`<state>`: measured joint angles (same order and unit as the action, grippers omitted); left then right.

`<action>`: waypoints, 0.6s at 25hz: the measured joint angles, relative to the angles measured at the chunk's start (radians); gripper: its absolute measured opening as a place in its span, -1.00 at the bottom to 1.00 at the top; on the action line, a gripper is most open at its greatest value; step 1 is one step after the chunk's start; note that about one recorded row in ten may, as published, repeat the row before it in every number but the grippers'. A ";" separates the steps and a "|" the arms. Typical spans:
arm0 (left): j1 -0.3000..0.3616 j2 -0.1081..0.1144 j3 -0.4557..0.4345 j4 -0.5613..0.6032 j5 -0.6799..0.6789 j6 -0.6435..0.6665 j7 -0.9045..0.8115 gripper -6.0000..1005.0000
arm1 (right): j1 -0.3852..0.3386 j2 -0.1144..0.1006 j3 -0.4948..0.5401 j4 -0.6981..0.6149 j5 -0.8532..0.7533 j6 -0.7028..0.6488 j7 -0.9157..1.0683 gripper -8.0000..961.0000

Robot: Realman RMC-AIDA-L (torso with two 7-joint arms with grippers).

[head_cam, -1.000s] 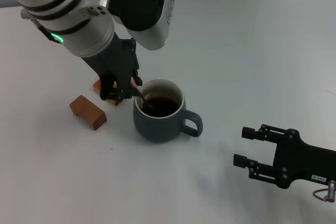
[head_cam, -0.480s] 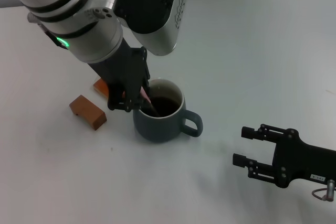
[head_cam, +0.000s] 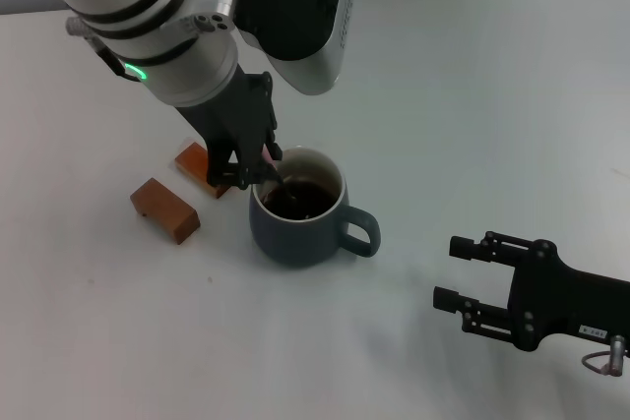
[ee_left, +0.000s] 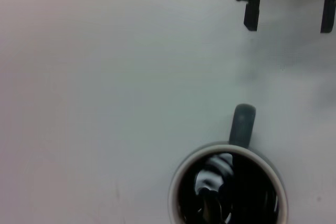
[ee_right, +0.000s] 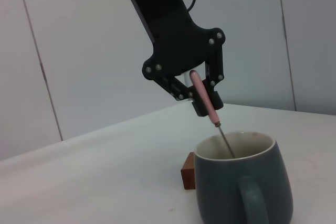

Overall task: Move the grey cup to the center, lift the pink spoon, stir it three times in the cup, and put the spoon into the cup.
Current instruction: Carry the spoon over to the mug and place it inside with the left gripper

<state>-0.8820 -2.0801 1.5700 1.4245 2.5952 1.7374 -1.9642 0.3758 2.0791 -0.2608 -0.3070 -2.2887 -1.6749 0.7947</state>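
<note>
The grey cup (head_cam: 299,213) stands on the white table with dark liquid inside and its handle toward my right gripper. My left gripper (head_cam: 244,177) hangs over the cup's far left rim, shut on the pink spoon (head_cam: 267,157). The spoon slants down, and its metal stem and bowl reach into the liquid. In the right wrist view the left gripper (ee_right: 207,103) pinches the spoon's pink handle (ee_right: 206,99) above the cup (ee_right: 241,190). The left wrist view looks down into the cup (ee_left: 242,124). My right gripper (head_cam: 451,270) is open and empty, resting to the right of the cup.
Two brown wooden blocks lie left of the cup, one (head_cam: 165,210) in front and one (head_cam: 197,162) partly under the left gripper. One block (ee_right: 187,174) shows behind the cup in the right wrist view. The right gripper's fingers (ee_left: 252,4) show beyond the cup in the left wrist view.
My left gripper has swung the spoon around inside the cup, first toward the cup's middle, then back to its far left side. The cup and right arm have stayed put.
</note>
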 joint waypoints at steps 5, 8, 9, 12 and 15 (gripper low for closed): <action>-0.005 0.000 -0.008 -0.002 0.004 0.026 -0.002 -0.72 | 0.002 0.001 0.000 0.000 0.000 0.000 0.000 0.40; -0.007 0.000 -0.015 0.004 0.003 0.050 -0.004 -0.72 | 0.003 0.001 0.000 0.000 0.000 0.000 0.000 0.40; -0.007 0.000 -0.015 0.004 0.003 0.050 -0.004 -0.72 | 0.003 0.001 0.000 0.000 0.000 0.000 0.001 0.40; -0.010 0.000 -0.024 0.006 -0.002 0.071 -0.005 -0.72 | 0.004 0.001 0.000 0.000 0.000 0.000 0.001 0.40; -0.015 0.000 -0.040 0.005 -0.075 0.076 0.012 -0.72 | 0.005 0.001 0.000 0.000 0.000 0.000 0.003 0.40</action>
<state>-0.8969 -2.0800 1.5301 1.4297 2.5203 1.8135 -1.9525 0.3803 2.0801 -0.2607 -0.3067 -2.2887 -1.6751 0.7973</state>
